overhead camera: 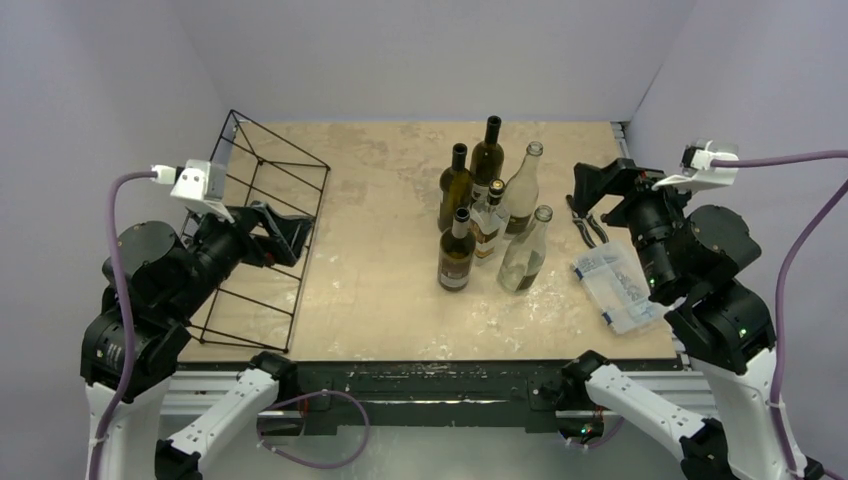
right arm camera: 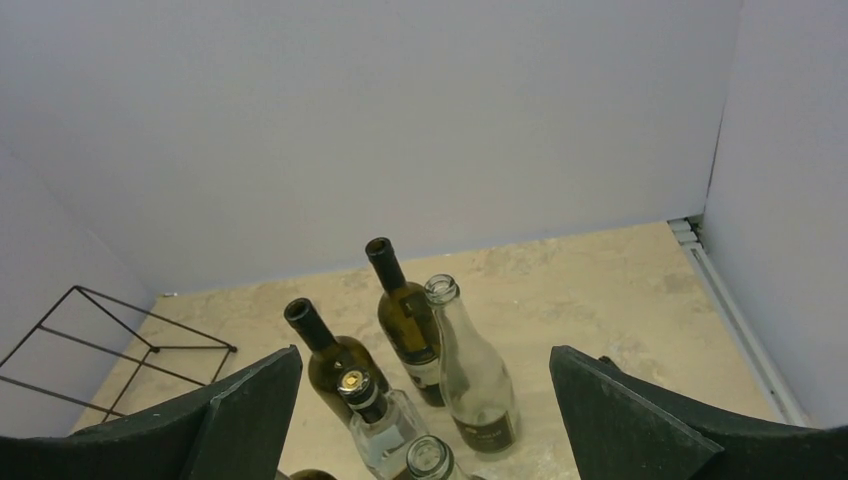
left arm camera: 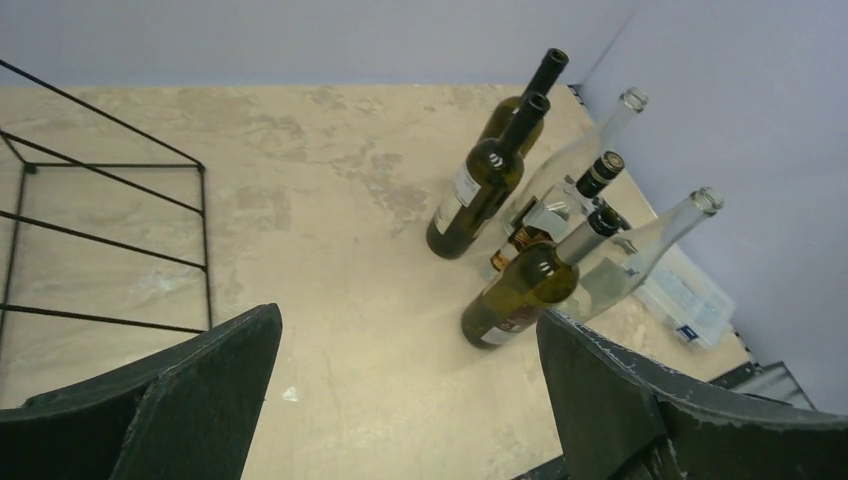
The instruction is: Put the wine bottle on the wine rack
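The black wire wine rack (overhead camera: 280, 138) stands at the table's left edge with no bottle on it; it also shows in the left wrist view (left arm camera: 100, 240) and the right wrist view (right arm camera: 150, 316). Several wine bottles stand upright in a cluster mid-table: dark green ones (overhead camera: 456, 258) (overhead camera: 487, 160) (overhead camera: 455, 188) and clear ones (overhead camera: 524, 258) (overhead camera: 521, 190). My left gripper (overhead camera: 288, 236) (left arm camera: 410, 318) is open and empty, over the rack's near side, well left of the bottles. My right gripper (overhead camera: 592, 188) (right arm camera: 425, 352) is open and empty, right of the cluster.
A small clear plastic parts box (overhead camera: 620, 285) lies at the right, under the right arm. Dark pliers (overhead camera: 590, 228) lie beside it. Grey walls close in the back and both sides. The tan tabletop (overhead camera: 380, 290) lies between rack and bottles.
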Controlling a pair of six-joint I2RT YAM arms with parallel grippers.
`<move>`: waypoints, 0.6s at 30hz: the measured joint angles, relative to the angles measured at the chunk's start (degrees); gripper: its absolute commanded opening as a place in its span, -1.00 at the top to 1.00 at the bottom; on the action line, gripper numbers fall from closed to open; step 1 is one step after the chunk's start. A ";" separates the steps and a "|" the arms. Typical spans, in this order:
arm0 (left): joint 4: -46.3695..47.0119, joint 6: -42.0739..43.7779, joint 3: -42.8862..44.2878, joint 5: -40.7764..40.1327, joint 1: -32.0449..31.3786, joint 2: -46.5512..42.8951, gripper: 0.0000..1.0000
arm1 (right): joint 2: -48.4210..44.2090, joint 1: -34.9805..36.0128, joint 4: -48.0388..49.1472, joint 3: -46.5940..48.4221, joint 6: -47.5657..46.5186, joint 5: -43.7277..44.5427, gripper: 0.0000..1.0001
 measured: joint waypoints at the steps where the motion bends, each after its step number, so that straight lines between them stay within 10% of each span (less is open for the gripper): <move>1: 0.39 -0.42 -0.63 0.96 0.00 0.07 -1.00 | -0.11 0.00 -0.20 -0.04 0.02 0.17 -0.98; 12: 11.02 -10.51 -10.64 15.50 -0.70 7.13 -1.00 | -1.57 0.00 -0.81 -7.61 -0.39 -2.97 -0.98; 18: 16.55 -13.66 -14.10 13.25 -11.78 14.25 -1.00 | -4.52 0.02 -1.01 -10.82 -0.39 -5.99 -0.98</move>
